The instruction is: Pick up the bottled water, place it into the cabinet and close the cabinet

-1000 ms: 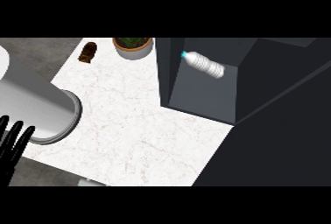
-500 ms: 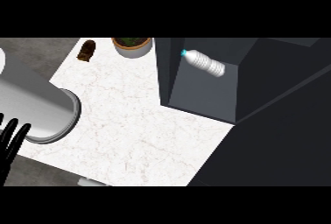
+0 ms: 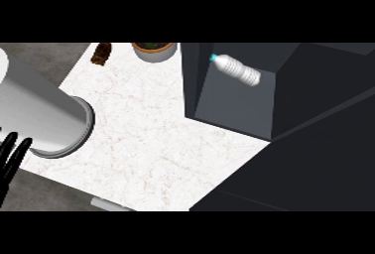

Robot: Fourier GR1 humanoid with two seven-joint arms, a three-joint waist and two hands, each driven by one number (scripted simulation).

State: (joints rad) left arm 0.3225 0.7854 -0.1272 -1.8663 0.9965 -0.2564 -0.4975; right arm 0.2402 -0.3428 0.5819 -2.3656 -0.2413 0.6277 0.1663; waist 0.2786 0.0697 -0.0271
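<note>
While bottled water (image 3: 237, 69) lies inside cabinet (image 3: 219, 99) | left robot hand (image 3: 10, 155) seemingly uncurled, empty

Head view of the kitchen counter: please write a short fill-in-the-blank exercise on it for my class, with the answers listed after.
1. The bottled water lies on its side inside the dark ____.
2. The bottle's cap is coloured ____.
3. Near the counter's far edge, the potted plant stands beside a ____ bottle.
4. The left robot hand shows at the view's ____ edge.

Answers: cabinet; blue; brown; left
</note>
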